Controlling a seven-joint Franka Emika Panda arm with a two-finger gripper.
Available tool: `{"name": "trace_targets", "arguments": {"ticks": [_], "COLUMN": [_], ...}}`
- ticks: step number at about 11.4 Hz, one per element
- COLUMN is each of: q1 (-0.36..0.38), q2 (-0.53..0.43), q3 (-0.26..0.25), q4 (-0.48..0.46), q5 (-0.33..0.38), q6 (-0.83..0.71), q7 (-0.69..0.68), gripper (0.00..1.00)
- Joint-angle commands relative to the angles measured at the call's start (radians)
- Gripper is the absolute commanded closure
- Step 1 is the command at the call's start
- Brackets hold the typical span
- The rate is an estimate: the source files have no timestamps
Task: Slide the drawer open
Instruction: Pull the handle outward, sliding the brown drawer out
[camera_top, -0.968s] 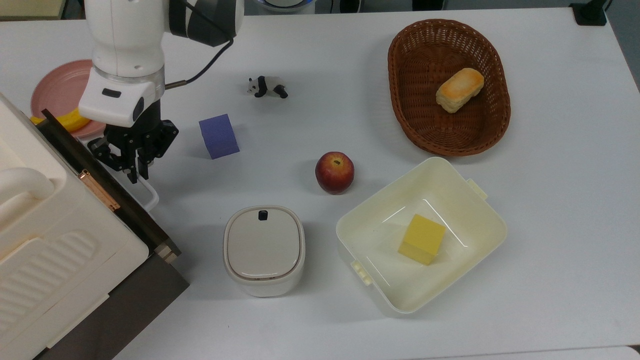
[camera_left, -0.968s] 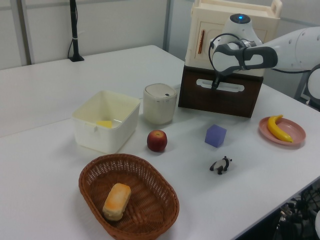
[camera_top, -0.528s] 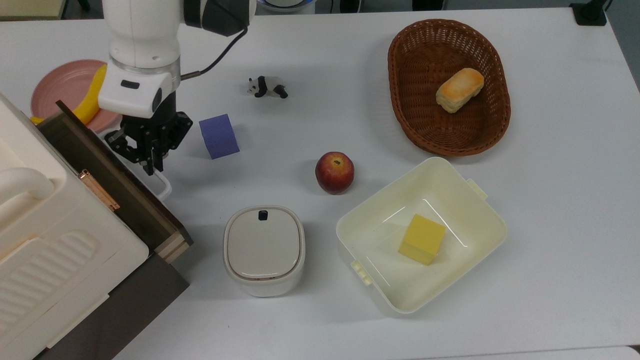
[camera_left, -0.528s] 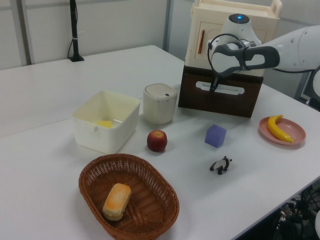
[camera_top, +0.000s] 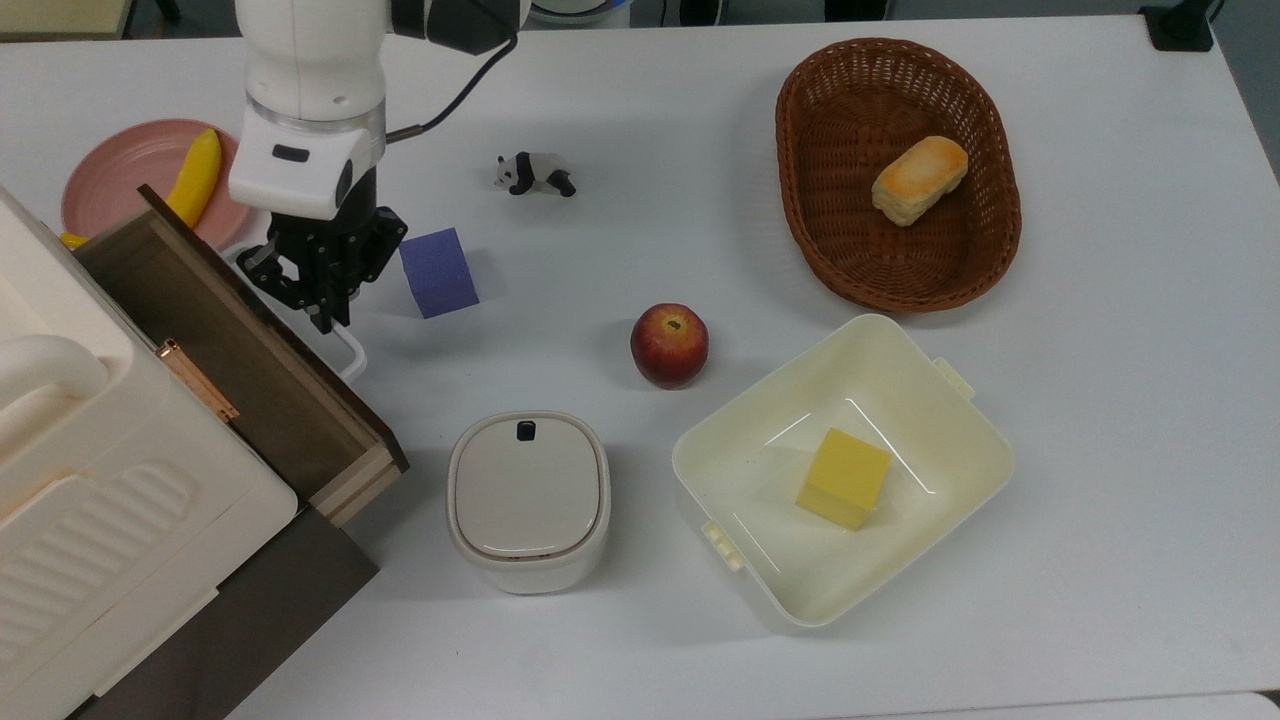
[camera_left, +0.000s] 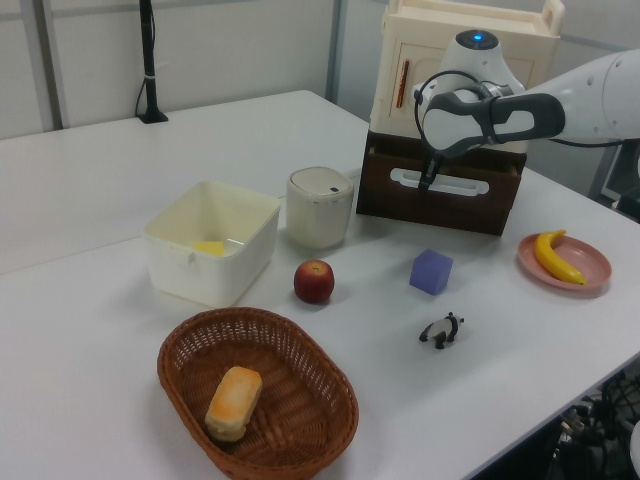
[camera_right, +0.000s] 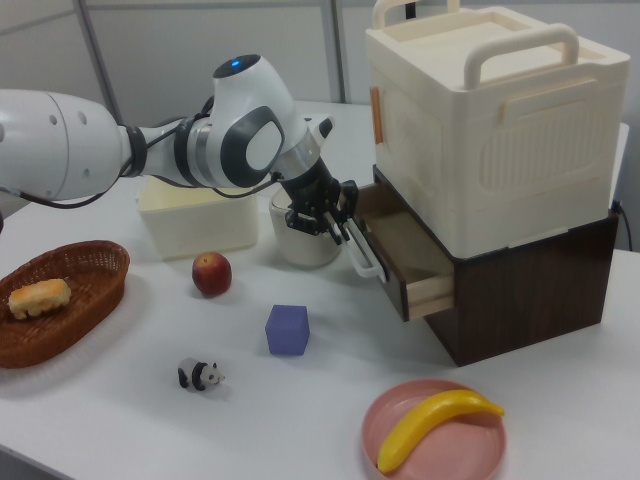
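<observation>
Dark wood drawer (camera_top: 240, 360) stands partly out. My gripper (camera_top: 325, 300) pinches its white handle (camera_top: 345, 352), at nine o'clock of the cube (camera_top: 438, 272).

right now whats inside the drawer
The open part of the drawer shows only a bare floor and pale side walls in the top view and the right view. Its back stretch is hidden under the cream box, so anything lying there cannot be seen.

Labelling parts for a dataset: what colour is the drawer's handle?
White; the handle on the drawer shows best in the right view.
</observation>
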Motion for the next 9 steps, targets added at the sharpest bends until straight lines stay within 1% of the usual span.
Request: {"name": "trace_targets", "arguments": {"ticks": [1, 6, 9], "q1": [0.010, 0.014, 0.029], "q2": [-0.077, -0.100, -0.125], "q3": [0.034, 0.037, 0.037], "q4": [-0.075, -0.079, -0.114], "q5": [0.005, 0.011, 0.013], "q6": [-0.049, -0.083, -0.099], "q7": [0.021, 0.024, 0.024], "gripper": [0.98, 0.98, 0.98]}}
